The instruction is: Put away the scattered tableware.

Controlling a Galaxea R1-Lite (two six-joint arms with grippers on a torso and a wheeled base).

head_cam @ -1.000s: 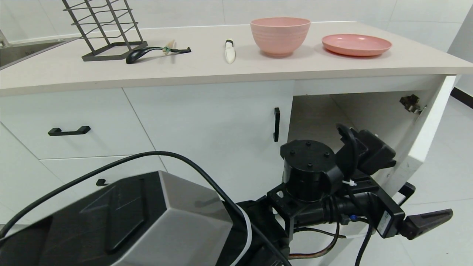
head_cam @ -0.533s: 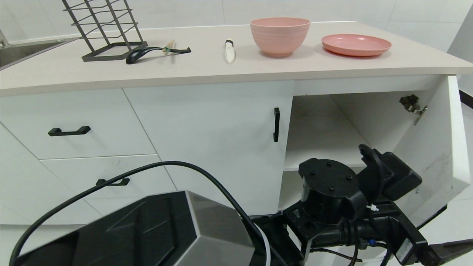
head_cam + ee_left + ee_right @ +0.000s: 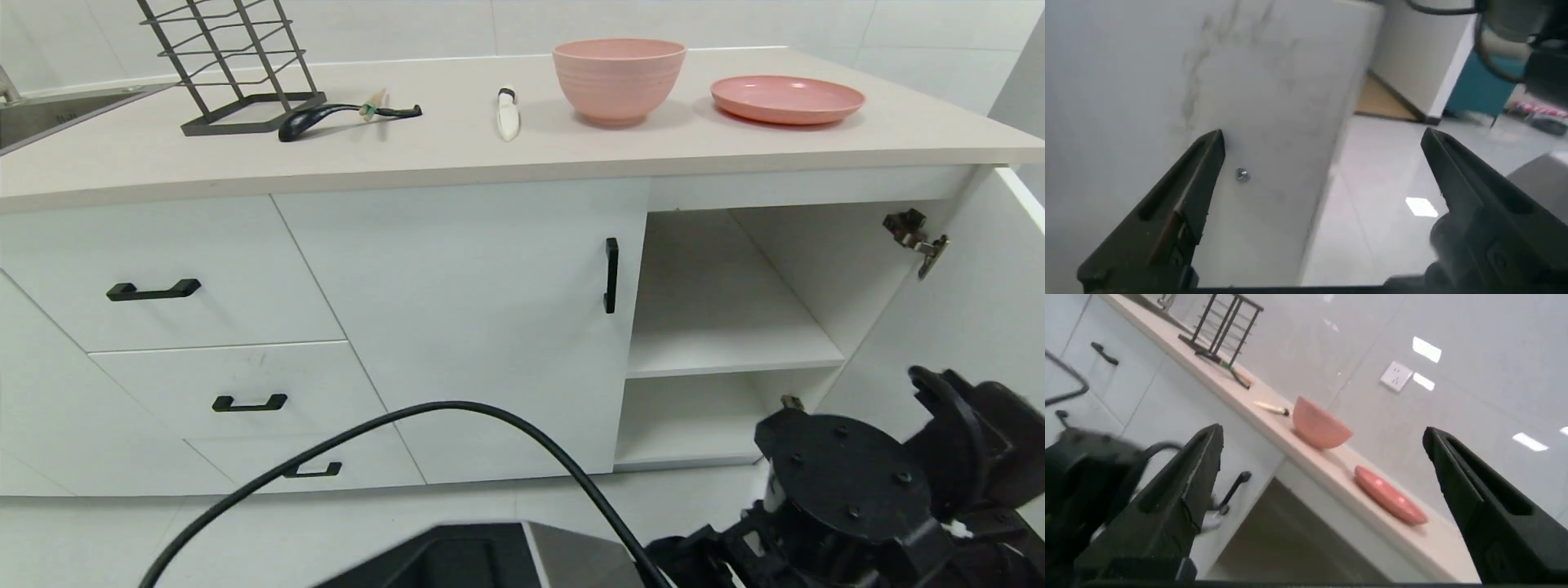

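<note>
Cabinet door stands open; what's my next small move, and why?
Probably raise the right gripper toward the pink plate: the gripper is open and holds nothing, the plate lies on the counter just above the open cabinet, and the shelf inside has room.

A pink bowl [image 3: 619,79] stood toward the back edge of the bench [image 3: 490,155], with a pink plate [image 3: 787,98] beside it nearer the right end. A white utensil [image 3: 508,114] lay just left of the bowl. A black ladle [image 3: 326,117] lay just in front of a wire rack [image 3: 233,69], near the sink [image 3: 57,110] at the left end. Below, the right-hand cabinet door [image 3: 963,310] stood open on a white shelf [image 3: 718,327].
</note>
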